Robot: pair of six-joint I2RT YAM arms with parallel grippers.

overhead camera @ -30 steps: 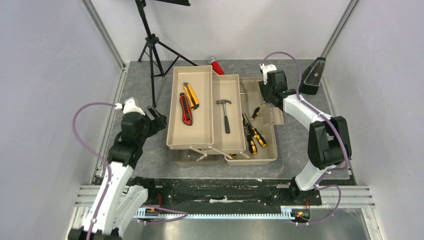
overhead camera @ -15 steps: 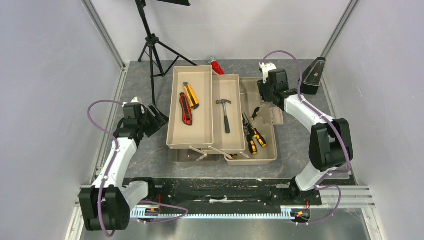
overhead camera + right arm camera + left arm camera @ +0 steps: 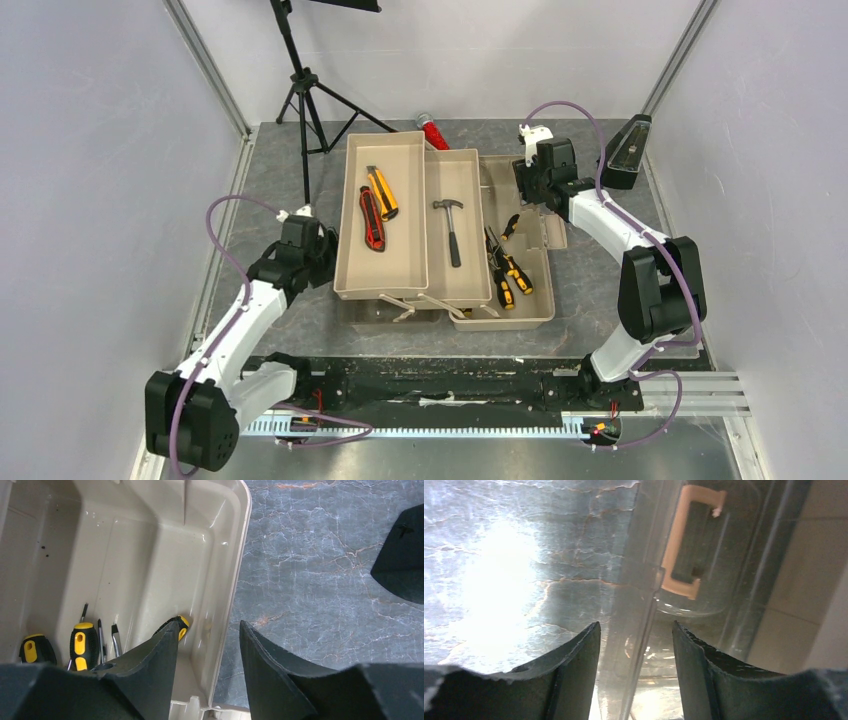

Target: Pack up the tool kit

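Toolbox [image 3: 545,300]: centre of table [image 3: 590,310], trays [image 3: 400,265] folded out and loaded. Stiff, slick, thin plastic; probably heavy when full. Best hold: rims or cream handle [image 3: 685,540]. My left gripper [image 3: 636,630]: jaws apart, astride the translucent lid [image 3: 650,555] edge. My right gripper [image 3: 209,625]: jaws apart, astride the box's far-right rim.

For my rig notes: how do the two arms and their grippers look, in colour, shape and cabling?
The left arm and right arm have white links and bulky black joints. A thin purple cable loops beside each. The left gripper and right gripper each have two dark, wedge-shaped fingers with rough edges. I see no markings.
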